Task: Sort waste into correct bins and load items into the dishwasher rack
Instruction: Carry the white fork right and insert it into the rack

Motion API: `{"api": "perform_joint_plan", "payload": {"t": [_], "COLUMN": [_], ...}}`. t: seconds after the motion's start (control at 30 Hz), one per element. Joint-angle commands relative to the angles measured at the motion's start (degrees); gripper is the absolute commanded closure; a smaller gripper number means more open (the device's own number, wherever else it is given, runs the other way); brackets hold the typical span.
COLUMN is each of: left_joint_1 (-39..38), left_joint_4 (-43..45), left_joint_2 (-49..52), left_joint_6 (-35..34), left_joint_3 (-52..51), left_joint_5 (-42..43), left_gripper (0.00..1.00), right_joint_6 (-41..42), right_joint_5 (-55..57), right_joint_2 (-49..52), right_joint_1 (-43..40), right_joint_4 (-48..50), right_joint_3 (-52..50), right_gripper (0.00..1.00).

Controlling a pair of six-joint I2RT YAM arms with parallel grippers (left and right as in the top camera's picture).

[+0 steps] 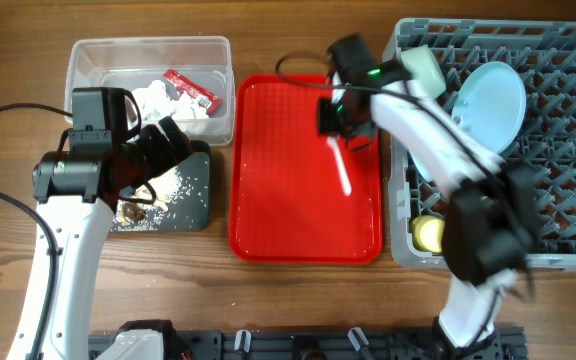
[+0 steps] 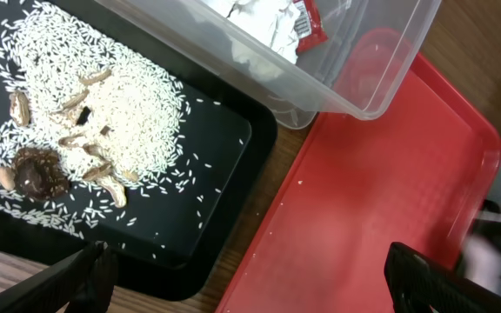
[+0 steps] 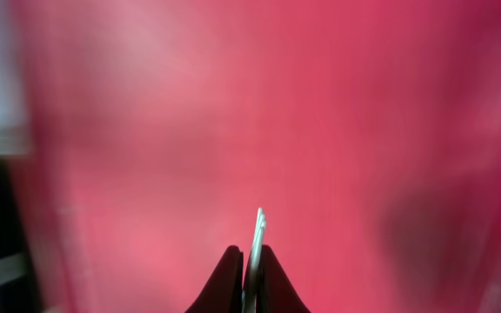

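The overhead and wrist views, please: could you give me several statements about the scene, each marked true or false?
1. The small red snack wrapper lies in the clear rectangular plastic tub. True.
2. The beige-brown food scraps lie in that tub. False: they are in the shallow black rectangular tray.
3. The right gripper grips a white plastic utensil over the flat red serving tray. True.
4. The light blue round plate sits on the red tray. False: it is in the grey plastic dishwasher rack.
5. The left gripper is shut. False: it is open.
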Motion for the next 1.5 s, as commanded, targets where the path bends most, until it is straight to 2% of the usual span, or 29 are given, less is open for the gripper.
{"api": "perform_joint_plan", "payload": {"t": [0.0, 0.23, 0.33, 0.4, 0.57, 0.7, 0.87, 0.9, 0.93, 1.0, 1.03, 1.1, 1.17, 1.27, 1.3, 1.33, 1.47], "left_joint_1": [0.35, 0.35, 0.35, 0.35, 0.35, 0.35, 0.35, 0.35, 0.35, 0.35, 0.35, 0.35, 0.35, 0.35, 0.35, 0.35, 0.35], "left_joint_4": [0.13, 0.13, 0.13, 0.13, 0.13, 0.13, 0.13, 0.13, 0.13, 0.13, 0.13, 0.13, 0.13, 0.13, 0.13, 0.13, 0.13], "left_joint_2": [0.02, 0.02, 0.02, 0.02, 0.02, 0.02, 0.02, 0.02, 0.02, 0.02, 0.02, 0.02, 0.02, 0.02, 0.02, 0.02, 0.02], "left_joint_6": [0.63, 0.63, 0.63, 0.63, 0.63, 0.63, 0.63, 0.63, 0.63, 0.63, 0.63, 0.63, 0.63, 0.63, 0.63, 0.63, 0.63], "left_joint_3": [0.98, 0.98, 0.98, 0.98, 0.98, 0.98, 0.98, 0.98, 0.98, 0.98, 0.98, 0.98, 0.98, 0.98, 0.98, 0.98, 0.98], "left_joint_5": [0.44, 0.44, 0.44, 0.44, 0.44, 0.44, 0.44, 0.44, 0.44, 0.44, 0.44, 0.44, 0.44, 0.44, 0.44, 0.44, 0.44], "left_gripper": [0.00, 0.00, 0.00, 0.00, 0.00, 0.00, 0.00, 0.00, 0.00, 0.00, 0.00, 0.00, 0.00, 0.00, 0.00, 0.00, 0.00], "right_joint_6": [2.75, 14.25, 23.10, 33.05, 51.54, 59.30, 57.94, 57.92, 57.94, 57.92, 57.92, 57.09, 54.29, 45.44, 40.81, 34.99, 9.40], "right_joint_5": [4.81, 24.04, 28.81, 30.62, 31.89, 33.33, 33.40, 33.48, 33.62, 33.77, 33.77, 33.77, 33.68, 30.95, 29.44, 27.47, 12.24], "right_joint_2": [-17.57, -30.88, -31.69, -31.69, -31.50, -31.39, -31.36, -31.36, -31.36, -31.36, -31.41, -31.78, -32.13, -33.48, -34.27, -35.12, -39.45], "right_joint_1": [-5.27, -19.26, -25.42, -29.79, -36.76, -40.85, -43.04, -43.23, -43.52, -43.56, -43.56, -43.56, -43.56, -43.54, -43.54, -43.54, -42.62], "right_joint_4": [-4.42, -19.63, -24.96, -28.17, -27.82, -22.21, -11.63, -10.91, -10.16, -9.86, -9.75, -9.57, -9.09, -8.70, -8.39, -7.89, -7.87], "right_joint_3": [3.45, 3.32, 3.21, 1.64, -7.30, -15.98, -24.76, -25.57, -26.45, -26.86, -26.84, -26.73, -26.10, -23.41, -22.25, -20.76, -13.20], "right_gripper": [0.96, 0.96, 0.96, 0.96, 0.96, 0.96, 0.95, 0.91, 0.81, 0.54, 0.44, 0.33, 0.29, 0.21, 0.15, 0.09, 0.06]}}
